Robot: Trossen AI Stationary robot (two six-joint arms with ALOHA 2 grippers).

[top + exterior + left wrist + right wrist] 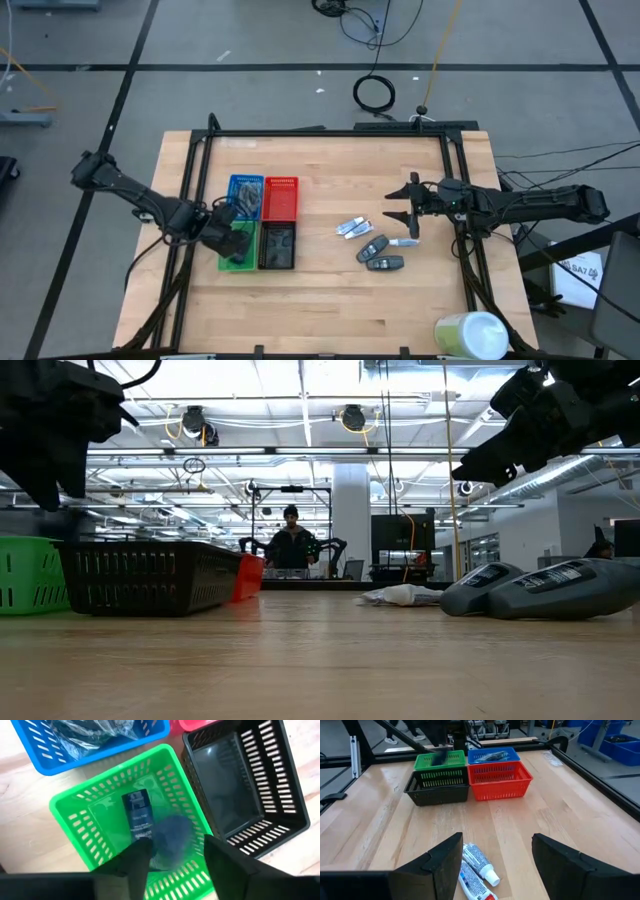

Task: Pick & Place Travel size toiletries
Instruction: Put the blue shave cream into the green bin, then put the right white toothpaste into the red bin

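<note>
Several toiletries lie on the table right of the trays: two white tubes, a small white tube and two dark oblong packs. My right gripper hovers open above them, with the white tubes lying beyond its fingertips. My left gripper is open over the green tray. One dark pack lies flat on that tray's floor. A second dark, blurred item shows below the fingers.
Blue tray holds clear-wrapped dark items; the red tray and black tray stand beside the green one. A big pale green-white cylinder lies at the near right corner. A person stands far behind the table.
</note>
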